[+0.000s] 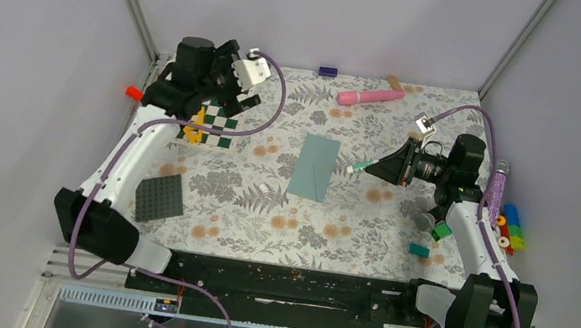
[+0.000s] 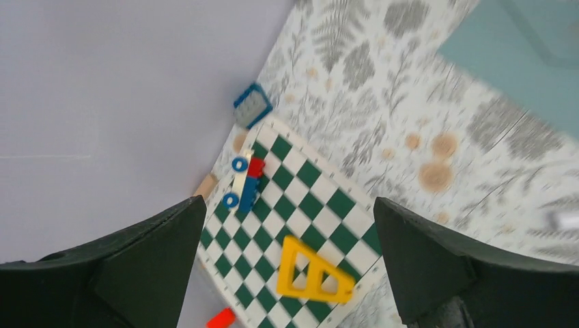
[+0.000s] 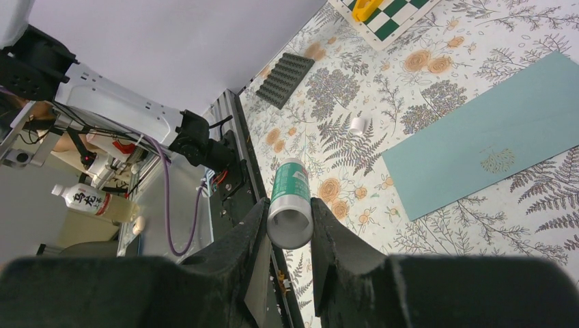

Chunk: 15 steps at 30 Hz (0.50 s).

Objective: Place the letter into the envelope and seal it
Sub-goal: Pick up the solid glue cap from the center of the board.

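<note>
Right wrist view: a plastic bottle [image 3: 89,202] lies well left of the green-and-white tube [image 3: 290,198]. Its white label carries three bold black East Asian characters, whose exact reading is uncertain. The tube has pale print on its green band, too small to read. Nothing legible in the other views.

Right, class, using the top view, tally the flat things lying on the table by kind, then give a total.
envelope: 1
chequered board: 1
studded plate: 1
Total: 3
</note>
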### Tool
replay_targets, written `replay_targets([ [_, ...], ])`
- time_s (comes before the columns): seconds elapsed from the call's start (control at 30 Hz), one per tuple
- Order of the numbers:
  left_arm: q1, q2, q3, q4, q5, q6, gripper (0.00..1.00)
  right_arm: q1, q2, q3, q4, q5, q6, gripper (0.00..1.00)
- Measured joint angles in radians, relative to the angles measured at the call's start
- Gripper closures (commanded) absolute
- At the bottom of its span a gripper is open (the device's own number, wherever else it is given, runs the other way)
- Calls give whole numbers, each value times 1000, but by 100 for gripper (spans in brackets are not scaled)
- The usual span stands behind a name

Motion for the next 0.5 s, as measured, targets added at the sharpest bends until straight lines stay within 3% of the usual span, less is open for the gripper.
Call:
replay_targets([
  [0.1,-8,-50,-1,31,55,-106,1,0,0,0,0,0,0,82],
  [0.23,-21,-14,-89,46,125,-136,1,0,-5,0,-16,4,-6,82],
  [0.5,-43,57,-424,-36,212,187,1,-6,-5,4,-62,8,-39,82],
])
